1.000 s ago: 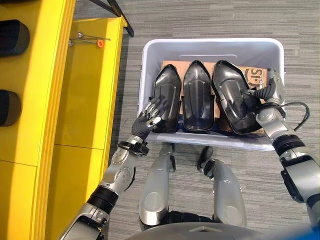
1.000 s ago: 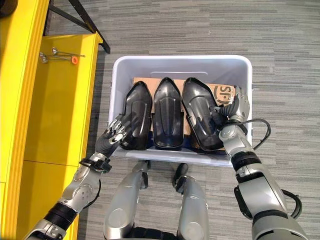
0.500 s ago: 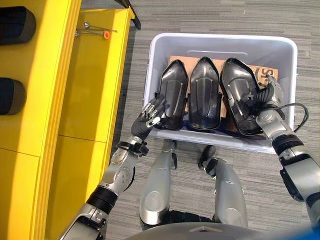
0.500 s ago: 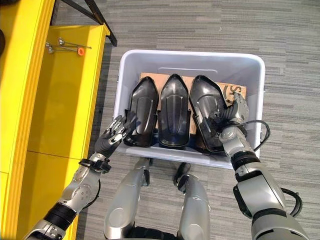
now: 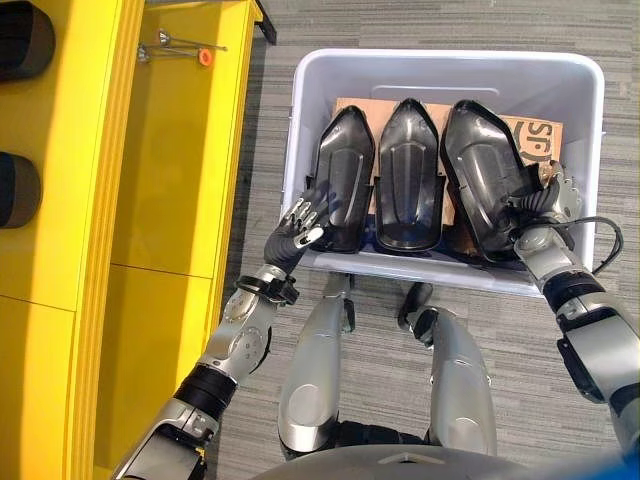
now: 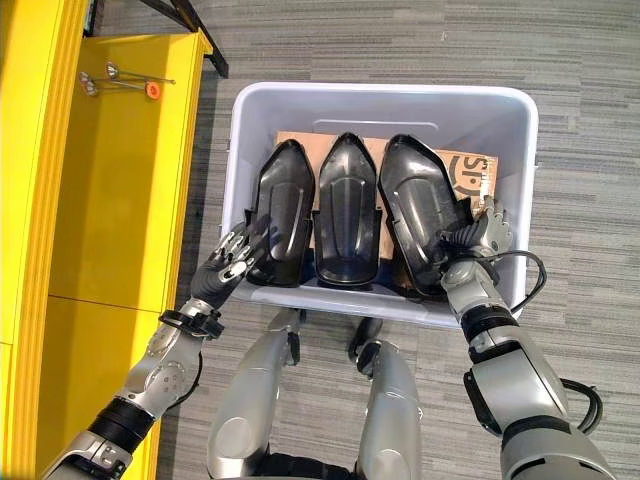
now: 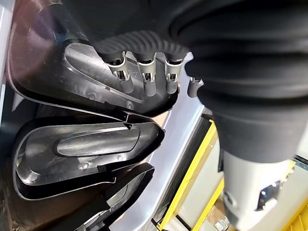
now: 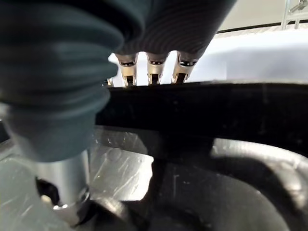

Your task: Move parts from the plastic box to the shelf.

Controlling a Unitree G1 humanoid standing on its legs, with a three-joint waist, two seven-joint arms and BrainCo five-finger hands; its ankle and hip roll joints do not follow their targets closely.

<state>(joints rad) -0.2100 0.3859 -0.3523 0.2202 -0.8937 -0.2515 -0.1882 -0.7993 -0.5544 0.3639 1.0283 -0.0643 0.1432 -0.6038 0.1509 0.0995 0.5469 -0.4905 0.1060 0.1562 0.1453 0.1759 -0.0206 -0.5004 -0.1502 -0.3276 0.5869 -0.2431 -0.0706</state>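
Found three black parts side by side in the plastic box (image 5: 590, 120) right of the yellow shelf (image 5: 170, 170), right hand (image 6: 480, 238) hooked over the right part (image 6: 420, 215), seemingly for lifting, left hand (image 5: 298, 222) loosely spread, barely touching the left part (image 5: 343, 180).

Even, bright overhead lighting across both eye views; soft highlights sit on the glossy black parts (image 5: 408, 170) and a broad sheen runs along the yellow shelf (image 5: 180, 150), with shadows faint and short. In the wrist views the dark ribbed cover is close and out of focus, and the scratched part surface (image 8: 159, 178) carries patchy glare
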